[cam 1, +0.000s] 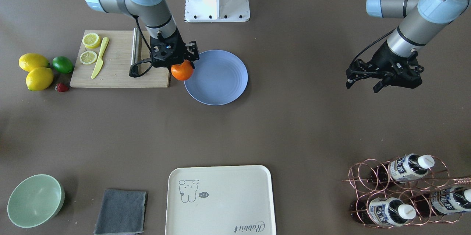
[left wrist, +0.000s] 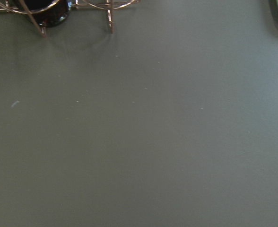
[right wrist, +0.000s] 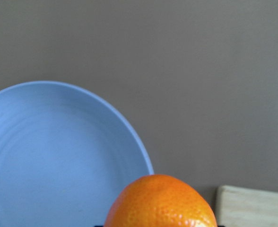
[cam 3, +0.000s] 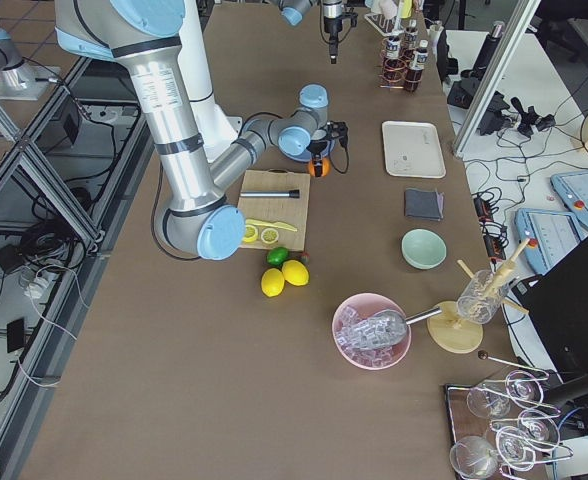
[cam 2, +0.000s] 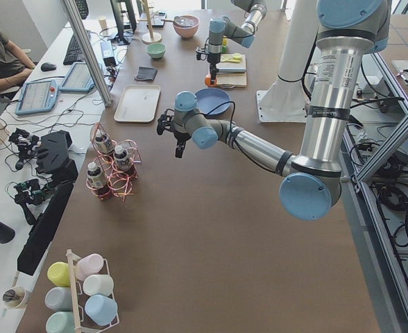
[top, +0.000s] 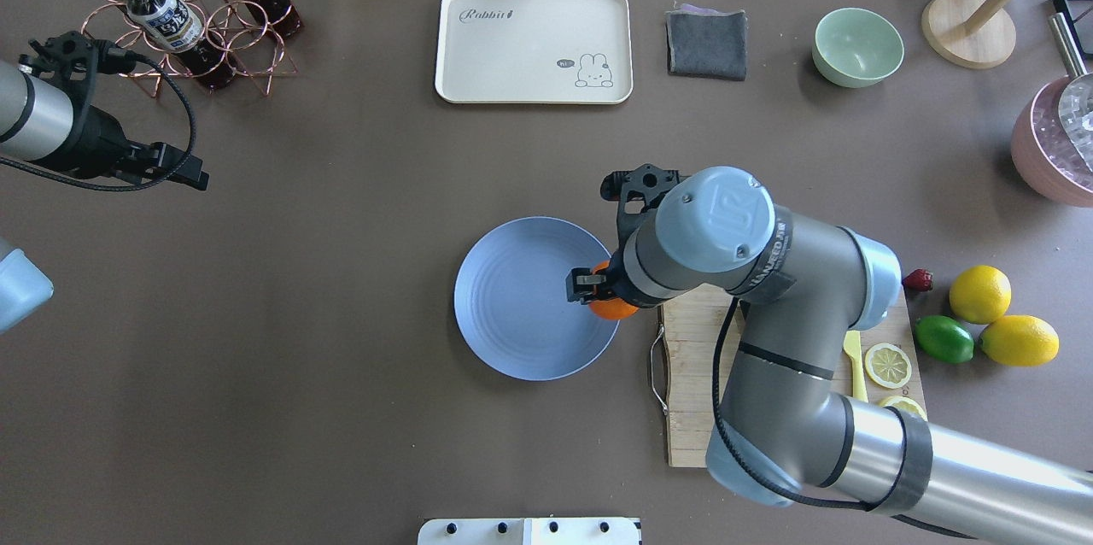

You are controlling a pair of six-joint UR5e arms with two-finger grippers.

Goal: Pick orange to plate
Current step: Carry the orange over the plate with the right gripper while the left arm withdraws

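Observation:
My right gripper (cam 1: 182, 66) is shut on the orange (cam 1: 182, 71), a small bright-orange fruit held off the table. The orange hangs over the rim of the periwinkle-blue plate (cam 1: 220, 80), on the side nearest the wooden cutting board. From overhead, the orange (top: 616, 308) peeks out under the right wrist at the plate's (top: 521, 306) right edge. In the right wrist view the orange (right wrist: 160, 201) fills the bottom and the plate (right wrist: 49, 156) lies to its left, bare. My left gripper (cam 1: 362, 87) hovers open and holds nothing, far from the plate.
A cutting board (cam 1: 117, 73) carries lemon slices, a yellow knife and a metal rod. Two lemons (cam 1: 38, 78), a lime (cam 1: 62, 64) and a strawberry lie beyond it. A cream tray (cam 1: 220, 200), grey cloth (cam 1: 121, 211), green bowl (cam 1: 35, 200) and bottle rack (cam 1: 401, 190) line the far edge.

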